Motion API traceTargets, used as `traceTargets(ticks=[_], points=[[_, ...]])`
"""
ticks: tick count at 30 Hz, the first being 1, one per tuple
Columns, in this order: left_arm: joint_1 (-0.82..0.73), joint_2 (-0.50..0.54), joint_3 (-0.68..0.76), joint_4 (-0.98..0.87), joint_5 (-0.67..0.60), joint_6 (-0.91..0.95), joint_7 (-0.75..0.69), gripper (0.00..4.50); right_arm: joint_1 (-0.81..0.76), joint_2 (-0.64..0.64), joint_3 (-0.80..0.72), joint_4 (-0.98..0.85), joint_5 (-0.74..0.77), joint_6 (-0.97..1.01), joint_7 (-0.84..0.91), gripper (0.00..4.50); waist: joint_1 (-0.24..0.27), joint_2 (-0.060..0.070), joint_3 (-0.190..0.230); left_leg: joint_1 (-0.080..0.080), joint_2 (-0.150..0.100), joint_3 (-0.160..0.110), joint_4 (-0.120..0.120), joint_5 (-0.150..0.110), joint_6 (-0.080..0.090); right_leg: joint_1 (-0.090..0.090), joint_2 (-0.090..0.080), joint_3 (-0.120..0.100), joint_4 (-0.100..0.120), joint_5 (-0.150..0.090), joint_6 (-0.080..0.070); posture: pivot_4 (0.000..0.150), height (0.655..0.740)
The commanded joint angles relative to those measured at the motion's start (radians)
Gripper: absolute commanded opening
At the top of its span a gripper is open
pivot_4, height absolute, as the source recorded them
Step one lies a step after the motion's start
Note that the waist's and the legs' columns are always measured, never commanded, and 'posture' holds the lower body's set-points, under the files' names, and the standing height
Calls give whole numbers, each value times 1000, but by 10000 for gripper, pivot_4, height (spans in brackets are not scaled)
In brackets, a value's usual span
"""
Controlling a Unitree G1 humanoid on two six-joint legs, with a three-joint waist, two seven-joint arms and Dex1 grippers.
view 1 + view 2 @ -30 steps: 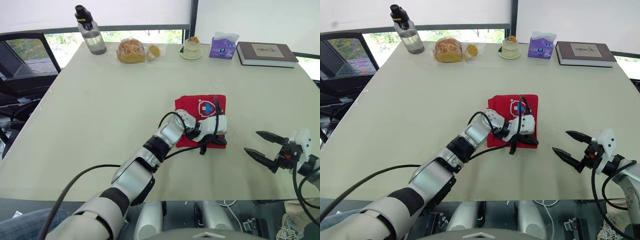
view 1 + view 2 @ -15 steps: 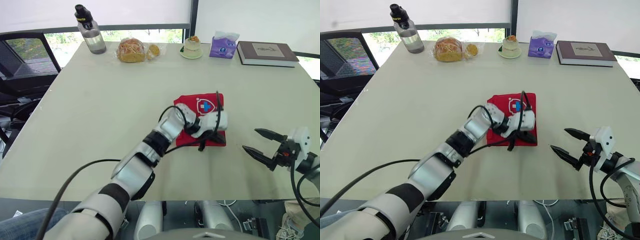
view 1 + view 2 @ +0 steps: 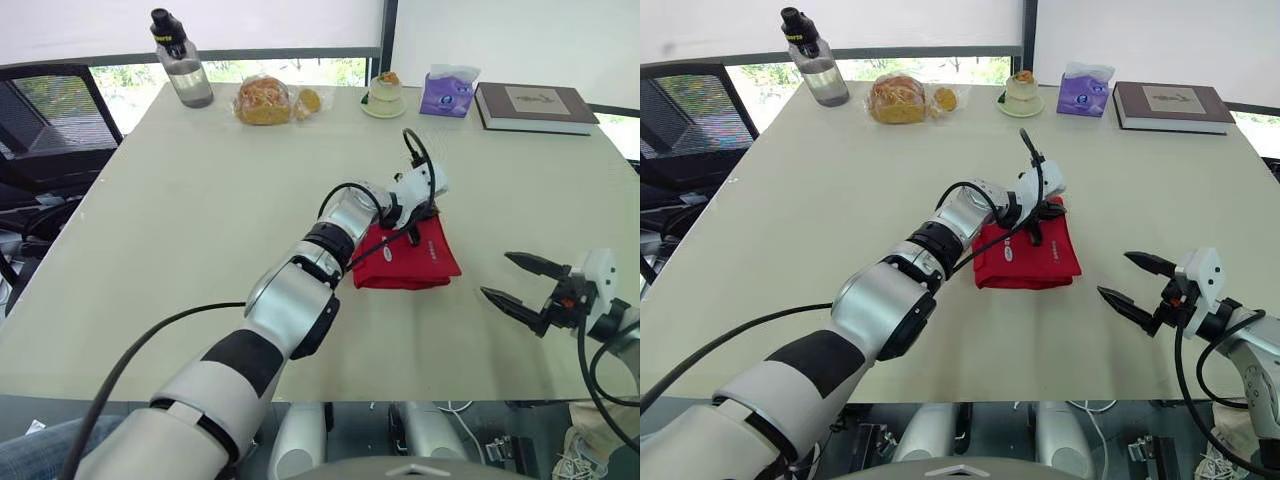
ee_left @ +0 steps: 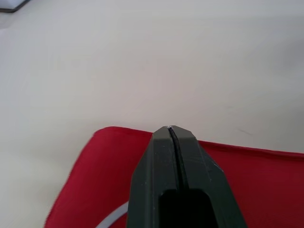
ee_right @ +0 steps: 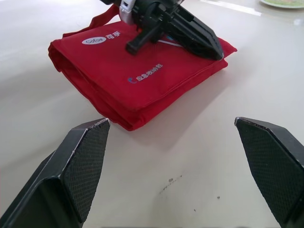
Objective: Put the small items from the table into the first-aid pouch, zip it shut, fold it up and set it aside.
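The red first-aid pouch (image 3: 408, 260) lies folded in the middle of the table, with a white label facing up. My left gripper (image 3: 424, 212) rests on the pouch's far edge with its fingers (image 4: 171, 156) pressed together; nothing shows between them. In the right wrist view the same black fingers (image 5: 190, 31) lie flat on top of the red pouch (image 5: 142, 80). My right gripper (image 3: 497, 276) hovers open just above the table, to the right of the pouch and apart from it, holding nothing.
Along the far edge stand a water bottle (image 3: 180, 60), a bagged bread (image 3: 265, 100), a small dessert on a plate (image 3: 383, 95), a purple tissue pack (image 3: 447, 92) and a book (image 3: 532, 106). An office chair (image 3: 50, 120) stands at the left.
My left gripper swung from the pouch's near edge to its far edge. The pouch now lies folded over, its cross emblem partly hidden by my left gripper and its labelled front up. The right gripper has barely moved.
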Motion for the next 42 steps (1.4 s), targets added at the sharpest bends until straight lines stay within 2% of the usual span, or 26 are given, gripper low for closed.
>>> traceTargets(ticks=[1,9,13,18,24,27,30,33,36,39,41,42], points=[[4,1,90,57,-30,88,111,364,11,-11,-38,-41,16,-11,-1,45000,0,0,0,0,0,0,0,0,0,0,0,0,0,0,0,1500,7400],[18,55,153,63,-2,85,243,364,11,-10,-32,-68,17,1,-27,45000,-3,0,0,1,0,0,0,0,0,0,0,0,0,0,0,1500,7400],[-13,91,184,43,-15,-57,155,364,-24,-13,-29,-48,16,-6,-33,45000,-3,0,0,1,0,0,-1,0,0,0,0,0,0,0,0,1500,7400],[-52,143,256,31,-65,-133,86,364,-42,-12,-27,-29,11,-12,-30,45000,5,0,0,0,0,0,-1,0,0,0,0,0,0,1,-2,1500,7400],[-52,306,344,-37,-155,-207,-203,364,-66,1,-32,-3,4,-32,-39,45000,-5,0,2,0,0,1,-2,0,0,-1,0,0,0,3,-4,1500,7400],[0,378,337,-105,-174,-206,-366,364,-78,3,-32,11,12,-31,-38,45000,-3,0,1,0,0,1,-3,0,0,-1,0,0,0,3,-4,1500,7400],[107,462,336,-277,-229,-123,-528,364,-100,5,-22,41,11,-33,-29,45000,-4,0,1,0,0,2,-2,0,0,-1,0,1,0,3,-4,1500,7400],[280,534,360,-600,-325,45,-577,7587,-118,6,-12,68,10,-34,-15,45000,-7,1,2,0,1,2,-2,0,0,-1,0,1,1,3,-5,1500,7400],[460,601,363,-940,-424,249,-585,21911,-135,2,-8,91,16,-31,5,45000,-8,1,2,0,2,1,-3,0,0,-1,-1,0,1,3,-5,1500,7400],[607,674,362,-1196,-509,411,-581,36598,-170,-4,3,118,27,16,4,45000,-2,1,2,0,2,1,-2,0,0,-1,-1,0,1,3,-5,1500,7400],[675,709,363,-1310,-547,473,-566,44081,-204,-2,29,127,30,76,-16,45000,3,1,2,0,2,0,0,0,0,0,-1,-1,1,3,-5,1500,7400],[702,722,365,-1359,-567,501,-556,44081,-221,0,46,130,27,98,-20,45000,3,1,2,0,2,-1,1,0,0,1,-1,-2,1,3,-5,1500,7400]])
